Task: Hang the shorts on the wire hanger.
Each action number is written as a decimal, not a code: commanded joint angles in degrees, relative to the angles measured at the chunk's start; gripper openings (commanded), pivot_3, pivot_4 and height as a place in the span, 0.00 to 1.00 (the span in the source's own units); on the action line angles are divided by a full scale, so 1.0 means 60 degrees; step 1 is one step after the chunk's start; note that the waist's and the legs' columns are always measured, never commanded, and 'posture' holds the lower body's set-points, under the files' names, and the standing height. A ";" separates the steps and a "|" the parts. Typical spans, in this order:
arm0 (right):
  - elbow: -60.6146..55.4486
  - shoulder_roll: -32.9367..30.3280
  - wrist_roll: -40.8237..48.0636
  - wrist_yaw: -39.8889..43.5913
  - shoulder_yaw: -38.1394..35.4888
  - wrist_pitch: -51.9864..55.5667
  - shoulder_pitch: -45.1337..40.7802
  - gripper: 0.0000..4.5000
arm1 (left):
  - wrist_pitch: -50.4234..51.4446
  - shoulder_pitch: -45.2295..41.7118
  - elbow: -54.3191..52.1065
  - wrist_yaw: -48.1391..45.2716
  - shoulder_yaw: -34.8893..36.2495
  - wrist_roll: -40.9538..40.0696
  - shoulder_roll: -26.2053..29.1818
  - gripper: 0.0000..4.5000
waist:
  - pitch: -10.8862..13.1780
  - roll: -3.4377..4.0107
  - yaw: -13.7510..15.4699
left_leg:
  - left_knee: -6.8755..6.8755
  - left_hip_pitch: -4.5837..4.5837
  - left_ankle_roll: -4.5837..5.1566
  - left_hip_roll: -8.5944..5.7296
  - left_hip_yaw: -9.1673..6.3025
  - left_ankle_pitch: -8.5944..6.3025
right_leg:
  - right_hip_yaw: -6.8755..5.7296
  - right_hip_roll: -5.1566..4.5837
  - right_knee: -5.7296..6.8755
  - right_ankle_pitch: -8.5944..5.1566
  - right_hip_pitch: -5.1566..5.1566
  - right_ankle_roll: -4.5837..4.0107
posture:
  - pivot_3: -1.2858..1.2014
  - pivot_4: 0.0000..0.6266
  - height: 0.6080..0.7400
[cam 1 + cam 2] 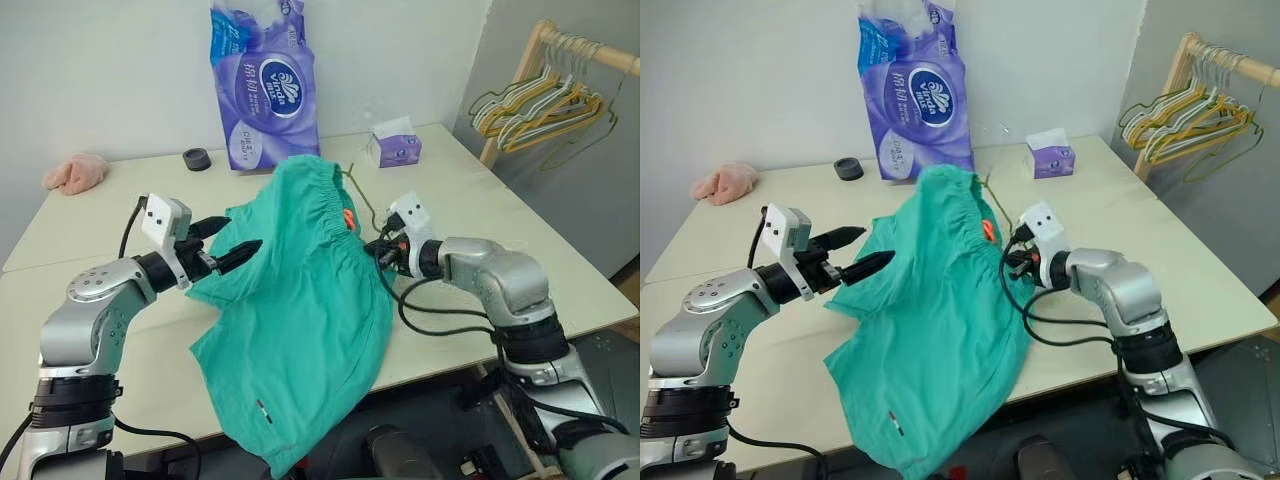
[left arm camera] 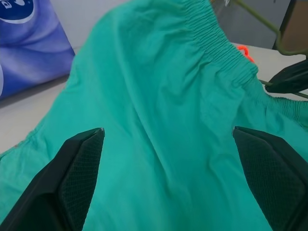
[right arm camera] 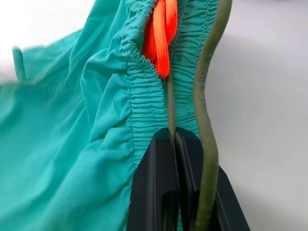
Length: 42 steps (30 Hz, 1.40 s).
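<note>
The teal-green shorts (image 1: 300, 300) are bunched up over the middle of the table (image 1: 110, 215), with one leg hanging past the front edge. Their gathered waistband and orange drawstring (image 3: 161, 38) face my right gripper (image 1: 383, 250). That gripper is shut on the thin olive wire hanger (image 3: 208, 96), which runs up beside the waistband and mostly lies hidden under the fabric. At the shorts' left side my left gripper (image 1: 240, 235) is open, its fingertips (image 2: 82, 168) spread close in front of the cloth with nothing between them.
At the back of the table stand a purple tissue pack (image 1: 265, 85), a small tissue box (image 1: 396, 148), a black round thing (image 1: 197, 158) and a pink fluffy cloth (image 1: 75, 172). A wooden rack with several coloured hangers (image 1: 545, 105) stands off the table's right.
</note>
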 commanded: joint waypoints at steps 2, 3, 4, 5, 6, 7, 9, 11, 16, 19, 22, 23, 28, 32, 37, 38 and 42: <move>-0.0200 -0.0614 -0.1199 0.0729 0.0928 -0.2753 0.0133 0.00 | 0.0132 -0.0599 -0.0274 -0.0139 0.0797 -0.0572 0.0379 1.00 | 0.0000 -0.0001 -0.0016 | 0.0001 -0.0001 -0.0001 0.0000 -0.0002 0.0000 | -0.0003 0.0000 0.0001 0.0000 0.0000 0.0000 | 0.40 0.02 1.00; -0.0143 -0.0711 -0.1359 0.0826 0.1035 -0.3115 0.0175 0.00 | 0.0204 -0.0687 -0.0284 -0.0207 0.0859 -0.0671 0.0458 1.00 | -0.0002 -0.0003 -0.0015 | 0.0001 -0.0001 -0.0001 0.0000 -0.0003 0.0001 | -0.0004 0.0000 0.0000 0.0000 0.0000 0.0000 | 0.40 0.02 1.00; -0.0108 -0.0841 -0.1542 0.0948 0.1161 -0.3454 0.0223 0.00 | 0.0228 -0.0905 -0.0188 -0.0331 0.0930 -0.0727 0.0632 1.00 | -0.0002 -0.0004 -0.0018 | 0.0001 -0.0001 -0.0002 0.0000 -0.0005 0.0001 | -0.0005 0.0000 -0.0001 0.0000 0.0000 0.0000 | 0.40 0.02 1.00; -0.0054 -0.0959 -0.1744 0.1067 0.1279 -0.3835 0.0252 0.00 | 0.0196 -0.1116 -0.0047 -0.0504 0.0958 -0.0727 0.0836 1.00 | -0.0004 -0.0007 -0.0013 | 0.0001 0.0000 -0.0003 0.0000 -0.0004 0.0002 | -0.0003 0.0000 -0.0001 0.0000 0.0001 0.0000 | 0.40 0.02 1.00; -0.0012 -0.1007 -0.1821 0.1162 0.1317 -0.3996 0.0289 0.00 | 0.0148 -0.1299 0.0107 -0.0735 0.0941 -0.0701 0.1059 1.00 | -0.0006 -0.0011 -0.0008 | 0.0002 -0.0001 -0.0005 0.0000 -0.0007 0.0003 | -0.0008 0.0000 -0.0001 0.0000 0.0001 0.0000 | 0.40 0.02 1.00; 0.0031 -0.1006 -0.1861 0.1225 0.1317 -0.4068 0.0316 0.00 | 0.0057 -0.1408 0.0248 -0.1011 0.0868 -0.0635 0.1279 1.00 | -0.0007 -0.0012 -0.0012 | 0.0003 -0.0001 -0.0007 0.0000 -0.0010 0.0004 | -0.0012 0.0000 -0.0001 0.0000 0.0002 -0.0001 | 0.40 0.02 1.00; 0.0111 -0.1017 -0.1988 0.1349 0.1334 -0.4319 0.0330 0.00 | -0.0195 -0.1515 0.0467 -0.1581 0.0578 -0.0403 0.1684 1.00 | -0.0008 -0.0011 -0.0026 | 0.0002 0.0003 -0.0009 -0.0001 -0.0010 0.0005 | -0.0010 0.0001 -0.0001 0.0000 0.0003 -0.0001 | 0.41 0.01 1.00; 0.0176 -0.1029 -0.2132 0.1459 0.1358 -0.4559 0.0323 0.00 | -0.0492 -0.1603 0.0666 -0.2186 0.0191 -0.0098 0.2056 1.00 | -0.0009 -0.0011 -0.0030 | 0.0000 0.0005 -0.0013 -0.0001 -0.0010 0.0008 | -0.0009 0.0001 -0.0001 -0.0001 0.0003 -0.0002 | 0.41 0.01 1.00; 0.0263 -0.1024 -0.2376 0.1745 0.1379 -0.4989 0.0329 0.00 | -0.1689 -0.1778 0.1232 -0.3523 -0.0848 0.0916 0.2617 1.00 | -0.0009 -0.0011 -0.0016 | 0.0000 0.0003 -0.0036 -0.0002 -0.0016 0.0021 | -0.0012 0.0001 -0.0002 -0.0001 0.0003 -0.0003 | 0.41 0.01 1.00; 0.0202 -0.1017 -0.2511 0.1937 0.1405 -0.5188 0.0359 0.00 | -0.2455 -0.2366 0.2054 -0.3499 -0.1225 0.1519 0.2369 1.00 | -0.0013 -0.0017 0.0014 | 0.0000 0.0002 -0.0041 -0.0002 -0.0021 0.0023 | -0.0016 0.0000 -0.0002 -0.0001 0.0004 -0.0004 | 0.40 0.01 1.00; 0.0106 -0.1011 -0.2587 0.2080 0.1406 -0.5257 0.0395 0.00 | -0.2891 -0.2759 0.2610 -0.3513 -0.1403 0.1799 0.2147 1.00 | -0.0015 -0.0020 0.0007 | 0.0002 0.0002 -0.0041 -0.0002 -0.0022 0.0024 | -0.0017 0.0000 0.0000 -0.0001 0.0004 -0.0003 | 0.40 0.01 1.00; 0.0037 -0.1030 -0.2615 0.2136 0.1419 -0.5284 0.0415 0.00 | -0.3034 -0.2831 0.2723 -0.3599 -0.1506 0.1876 0.2067 1.00 | -0.0015 -0.0020 0.0000 | 0.0002 0.0002 -0.0040 -0.0002 -0.0021 0.0023 | -0.0015 0.0000 -0.0001 -0.0001 0.0004 -0.0003 | 0.40 0.01 1.00; -0.0219 -0.1086 -0.2771 0.2374 0.1428 -0.5412 0.0473 0.00 | -0.3296 -0.2640 0.2715 -0.4442 -0.2056 0.2094 0.1965 1.00 | -0.0017 -0.0021 -0.0067 | 0.0001 0.0000 -0.0040 -0.0001 -0.0026 0.0023 | -0.0019 0.0000 0.0003 -0.0001 0.0003 -0.0004 | 0.40 0.02 1.00; -0.0324 -0.1140 -0.2867 0.2542 0.1416 -0.5576 0.0497 0.00 | -0.3471 -0.2505 0.2785 -0.4904 -0.2381 0.2299 0.1957 1.00 | -0.0018 -0.0022 -0.0173 | -0.0001 0.0000 -0.0039 -0.0001 -0.0036 0.0024 | -0.0026 0.0000 0.0005 -0.0001 0.0004 -0.0004 | 0.39 0.02 1.00; -0.0412 -0.1161 -0.2927 0.2763 0.1440 -0.5835 0.0532 0.00 | -0.3807 -0.2787 0.3243 -0.4845 -0.2625 0.2639 0.1600 1.00 | -0.0019 -0.0023 -0.0203 | 0.0000 -0.0001 -0.0038 -0.0001 -0.0043 0.0023 | -0.0034 0.0000 0.0005 -0.0001 0.0006 -0.0003 | 0.39 0.02 1.00; -0.0438 -0.1168 -0.2933 0.2812 0.1443 -0.5892 0.0544 0.00 | -0.3871 -0.2813 0.3300 -0.4892 -0.2653 0.2671 0.1545 1.00 | -0.0019 -0.0023 -0.0214 | 0.0000 -0.0002 -0.0038 -0.0001 -0.0044 0.0024 | -0.0034 0.0000 0.0006 -0.0001 0.0006 -0.0003 | 0.39 0.03 1.00; -0.0499 -0.1157 -0.2954 0.2956 0.1422 -0.6005 0.0599 0.00 | -0.3763 -0.2852 0.3365 -0.5066 -0.2659 0.2601 0.1406 0.81 | -0.0019 -0.0023 -0.0228 | 0.0000 -0.0001 -0.0037 0.0000 -0.0044 0.0024 | -0.0035 0.0000 0.0007 -0.0001 0.0006 -0.0003 | 0.39 0.03 1.00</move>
